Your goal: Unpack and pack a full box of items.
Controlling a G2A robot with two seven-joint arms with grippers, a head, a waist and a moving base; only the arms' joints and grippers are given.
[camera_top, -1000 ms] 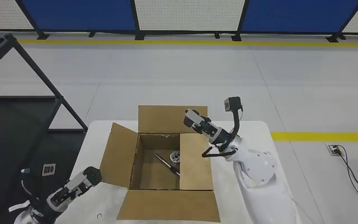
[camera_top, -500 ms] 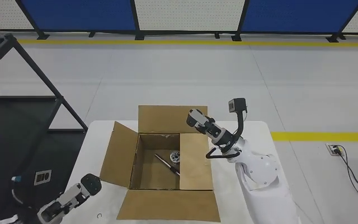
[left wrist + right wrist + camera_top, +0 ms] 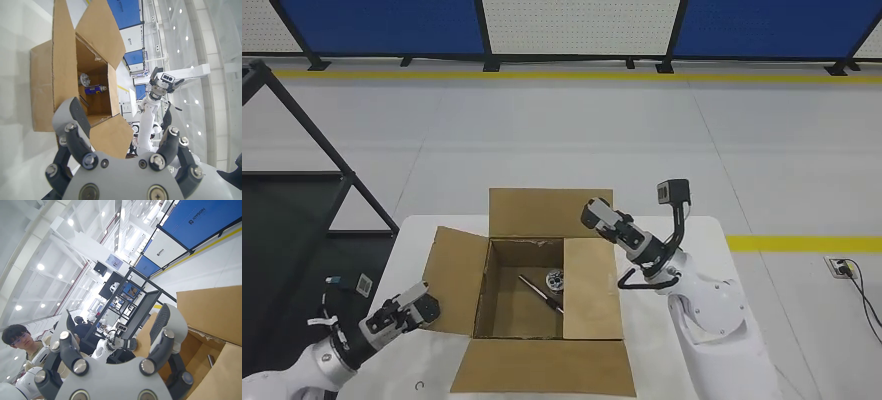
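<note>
An open cardboard box (image 3: 542, 365) stands mid-table with its flaps spread, except the right one, which leans in over the opening. Inside it lie a thin metal rod (image 3: 540, 293) and a round silver part (image 3: 556, 281). The left wrist view looks into the box (image 3: 64, 62) and shows a blue spray can (image 3: 94, 89), the silver part (image 3: 84, 80) and the rod (image 3: 83, 100). My left gripper (image 3: 420, 305) (image 3: 122, 108) is open and empty, just outside the left flap. My right gripper (image 3: 594, 213) (image 3: 116, 311) is open and empty, raised over the box's far right corner (image 3: 208, 309).
The white table (image 3: 422, 240) has bare room left and right of the box. A small ring (image 3: 419, 385) lies near the front left edge. A black metal rack (image 3: 302, 130) stands beyond the table's left side.
My left gripper has moved down from the table's front left corner toward the box's left flap. My right gripper has drifted slightly to the right above the box.
</note>
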